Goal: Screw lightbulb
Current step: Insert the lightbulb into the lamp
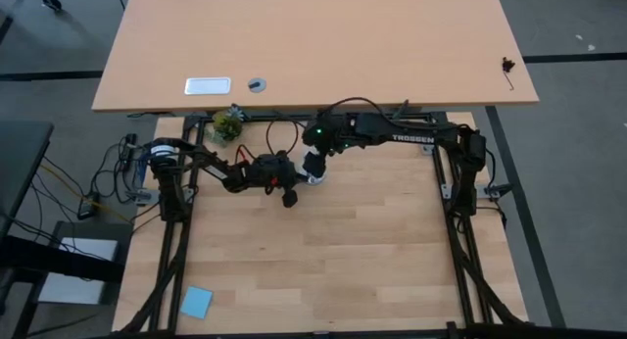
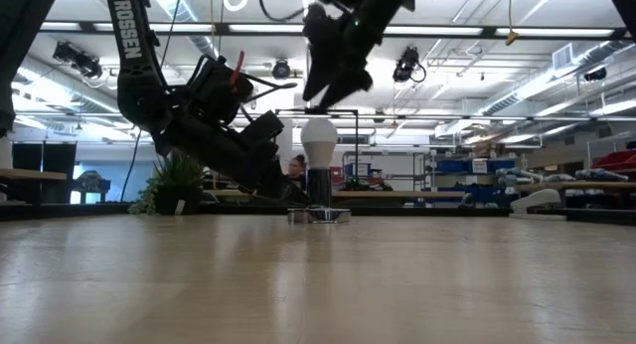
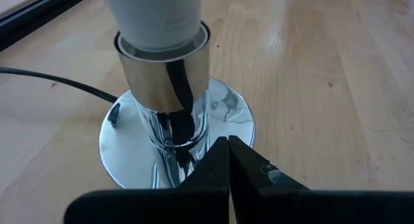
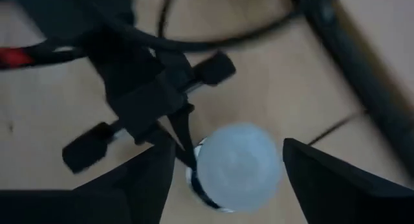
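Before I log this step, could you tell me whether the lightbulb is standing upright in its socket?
Upright: in the low view the lightbulb stands straight in the chrome socket, and the open right gripper hangs just above it.

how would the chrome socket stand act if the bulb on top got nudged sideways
The socket stand would probably resist tipping: its round base sits wide and flat on the table. Its polished chrome looks slippery, so it may slide instead. With the lightbulb standing tall on top, a high push seems likeliest to rock it.
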Motion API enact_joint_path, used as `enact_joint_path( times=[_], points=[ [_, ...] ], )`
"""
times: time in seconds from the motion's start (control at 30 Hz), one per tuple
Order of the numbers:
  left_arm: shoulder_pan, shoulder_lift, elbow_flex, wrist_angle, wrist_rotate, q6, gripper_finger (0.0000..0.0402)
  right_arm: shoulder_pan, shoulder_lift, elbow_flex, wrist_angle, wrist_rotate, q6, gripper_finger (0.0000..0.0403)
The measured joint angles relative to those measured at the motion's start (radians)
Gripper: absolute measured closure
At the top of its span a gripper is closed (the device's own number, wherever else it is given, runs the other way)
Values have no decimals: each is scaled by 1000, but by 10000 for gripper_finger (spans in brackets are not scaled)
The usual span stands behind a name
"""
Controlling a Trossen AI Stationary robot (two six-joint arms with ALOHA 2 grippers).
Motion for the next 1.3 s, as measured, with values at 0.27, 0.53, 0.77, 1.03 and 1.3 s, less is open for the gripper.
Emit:
enact_joint_path(
  times=[0.27,0.53,0.77,1.03,1.3],
  points=[
    [0,0,0,1,0,0,401,-6,3,16,-17,-109,-313,78],
    [0,0,0,1,0,-1,401,-32,41,16,-47,-109,-409,79],
    [0,-1,0,2,0,-1,401,-35,60,15,-54,-108,-424,80],
    [0,-1,0,-3,0,-1,401,-34,102,19,-57,-91,-353,104],
    [0,-1,0,-2,0,-1,401,-33,99,18,-66,-33,42,113]
  ],
)
